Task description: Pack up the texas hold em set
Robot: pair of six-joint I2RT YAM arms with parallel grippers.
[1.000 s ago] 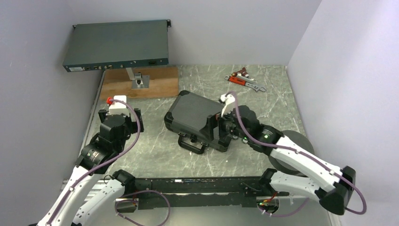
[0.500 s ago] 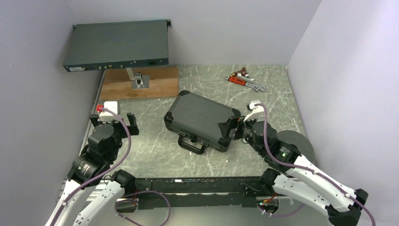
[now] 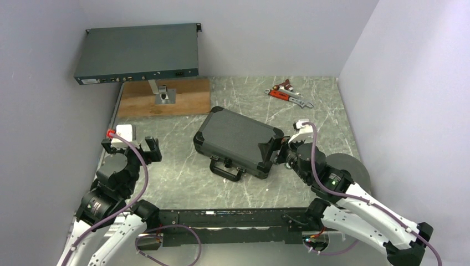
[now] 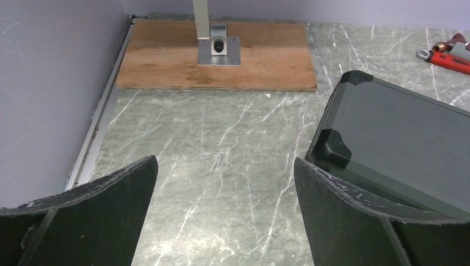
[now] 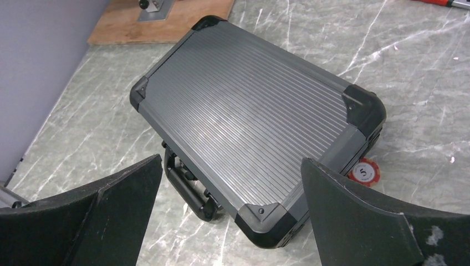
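Closed case (image 3: 235,138) on grey veined table (image 3: 183,177), lilac walls (image 3: 266,39), plywood board (image 3: 188,97) behind

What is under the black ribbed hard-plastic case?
A red-and-white round poker chip peeks out at an edge of the black ribbed hard-plastic case; anything else beneath is covered.

The case (image 5: 249,116) is showing a ribbed, matt grey lid with smooth black plastic corner caps (image 5: 363,105). The table (image 4: 210,149) is looking like smooth, faintly glossy grey marble veined white. The board (image 4: 166,61) is showing bare, unvarnished-looking wood grain, carrying a brushed metal bracket (image 4: 219,51).
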